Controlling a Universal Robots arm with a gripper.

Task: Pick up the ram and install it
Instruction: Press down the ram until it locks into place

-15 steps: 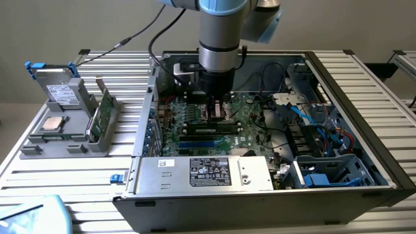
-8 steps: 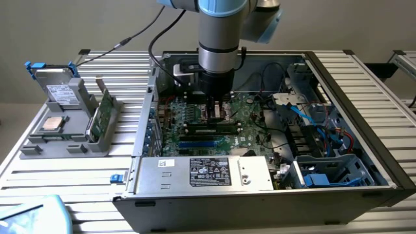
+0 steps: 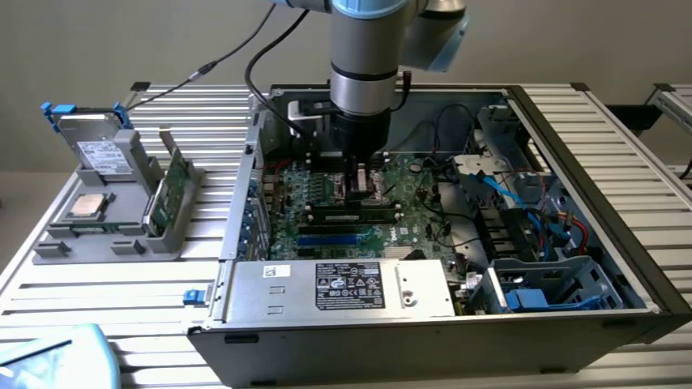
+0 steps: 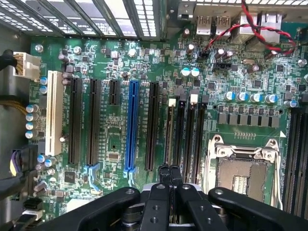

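The arm [image 3: 365,49] drops straight down out of the frame's upper edge into the open computer case [image 3: 621,243], which stands on the slatted table [image 3: 87,300]. Its wrist is vertical and a black cable loops off behind it. The tool [image 3: 360,190] hangs over the motherboard [image 3: 416,203], close to the case's far wall. In the wrist view the tool [image 4: 169,169] has its two fingers [image 4: 163,175] clenched together, and I can see nothing between them. The ram [image 3: 348,215] is down in the case, standing on edge in a memory slot, a dark stick running across the board. From the wrist it is a thin brownish edge [image 4: 169,134] in the slot nearest the long black card slots, ending right at the fingertips. Whether the tips touch it, I can't tell. The processor socket [image 4: 243,168] sits open just beside the memory slots, and the blue slot [image 4: 131,125] lies on their other side. The tool's body hides the near end of the ram and the board under it. The power supply [image 3: 340,288] covers the board's near edge. Toward the table's edge at the exterior view's left, a grey holder [image 3: 65,243] carries a green card [image 3: 165,198], well apart from the tool.
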